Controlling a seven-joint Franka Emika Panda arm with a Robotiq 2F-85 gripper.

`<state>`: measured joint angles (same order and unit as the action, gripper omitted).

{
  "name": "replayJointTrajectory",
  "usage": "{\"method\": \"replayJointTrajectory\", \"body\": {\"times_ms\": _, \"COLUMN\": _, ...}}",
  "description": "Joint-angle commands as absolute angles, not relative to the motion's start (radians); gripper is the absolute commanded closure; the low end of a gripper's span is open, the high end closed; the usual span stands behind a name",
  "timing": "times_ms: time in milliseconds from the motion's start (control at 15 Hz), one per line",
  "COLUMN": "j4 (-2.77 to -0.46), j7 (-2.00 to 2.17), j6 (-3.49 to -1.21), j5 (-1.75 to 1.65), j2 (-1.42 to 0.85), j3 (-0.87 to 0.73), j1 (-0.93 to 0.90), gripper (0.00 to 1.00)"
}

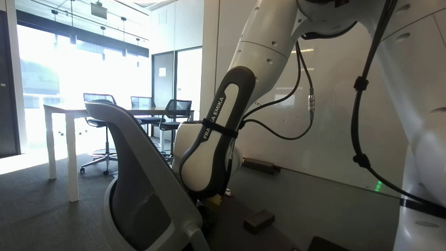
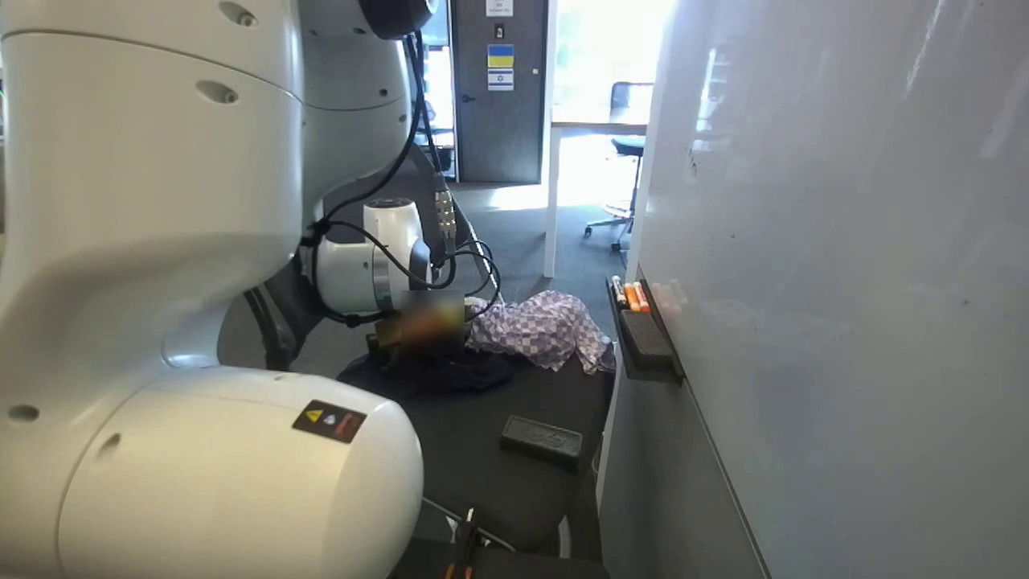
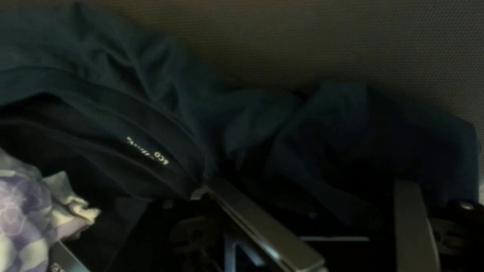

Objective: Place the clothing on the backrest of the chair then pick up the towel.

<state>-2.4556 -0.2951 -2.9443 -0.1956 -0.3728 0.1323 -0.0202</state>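
Observation:
The clothing (image 3: 113,113) is a crumpled dark navy garment with small light lettering. It also lies low on a dark surface in an exterior view (image 2: 462,374). The towel (image 2: 547,326), a purple and white checked cloth, lies beside it, and its edge shows at the lower left of the wrist view (image 3: 19,219). My gripper (image 3: 307,185) has its fingers wide apart, with dark cloth in front of and between them. In an exterior view the gripper (image 2: 426,326) is over the clothing and blurred. The chair backrest (image 1: 146,188), grey-framed mesh, stands beside the arm and hides most of the gripper there.
A black eraser block (image 2: 543,438) lies on the dark surface (image 2: 474,450); it also shows in an exterior view (image 1: 259,221). A whiteboard (image 2: 844,241) with a marker tray (image 2: 647,338) stands alongside. A white-legged table (image 1: 71,157) and several chairs are farther back.

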Motion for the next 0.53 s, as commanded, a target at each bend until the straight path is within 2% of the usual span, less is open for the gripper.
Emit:
{"method": "replayJointTrajectory", "body": {"times_ms": 0, "j4": -2.462, "j7": -0.359, "j6": -2.948, "j5": -0.219, "j2": -0.368, "j3": 0.13, "j1": 0.004, "gripper": 0.5}}
{"method": "replayJointTrajectory", "body": {"times_ms": 333, "j4": -2.466, "j7": -0.39, "j6": -2.905, "j5": -0.177, "j2": -0.337, "j3": 0.169, "j1": 0.05, "gripper": 0.88}}
{"method": "replayJointTrajectory", "body": {"times_ms": 467, "j4": -2.465, "j7": -0.374, "j6": -2.894, "j5": -0.173, "j2": -0.326, "j3": 0.161, "j1": 0.053, "gripper": 0.95}}
